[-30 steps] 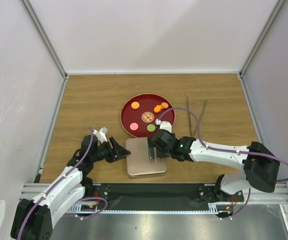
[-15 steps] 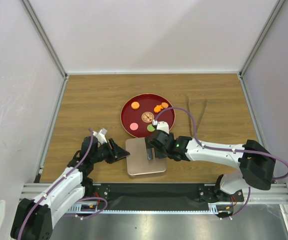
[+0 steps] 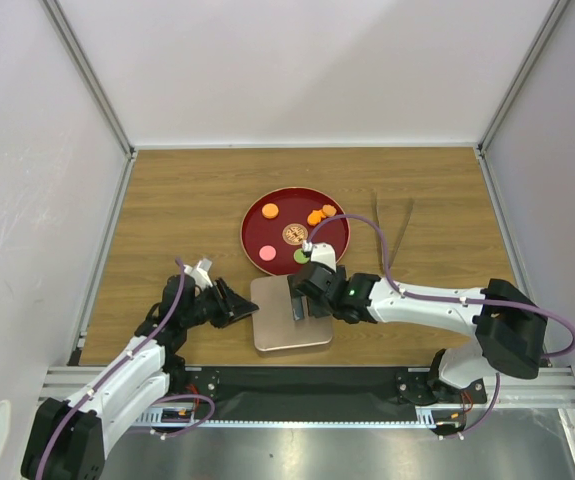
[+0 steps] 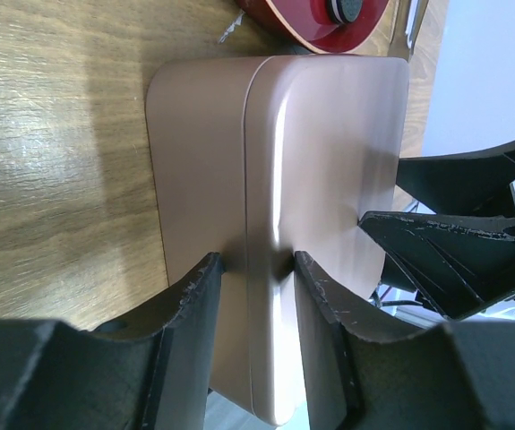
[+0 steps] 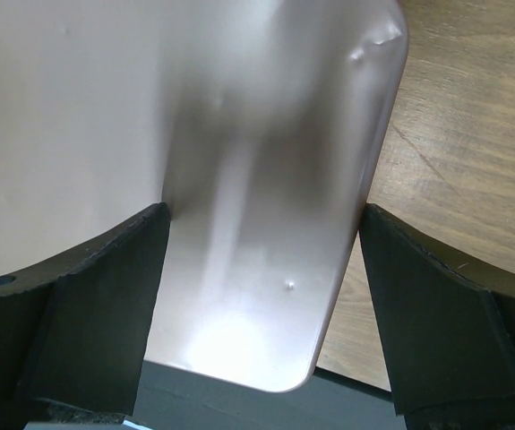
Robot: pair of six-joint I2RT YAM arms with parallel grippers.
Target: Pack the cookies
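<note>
Cookies (image 3: pixel 293 234) are lying on the red plate (image 3: pixel 246 238) mid-table (image 3: pixel 187 200): orange ones, a pink, a green, one patterned brown. The right gripper (image 3: pixel 302 300) is hanging over the copper-pink tin (image 3: pixel 277 332), jaws spread wide, with only the tin's top showing between them. The cookies are lying just beyond it at 12 o'clock, the green one nearest. The left gripper (image 3: pixel 245 305) is sitting at the tin's 9 o'clock edge, jaws part-way apart and straddling that edge; can't tell if it's actually pinching. The cookies are lying at its 1 o'clock, well apart. Tongs (image 3: pixel 397 225) are lying at the plate's 3 o'clock.
</note>
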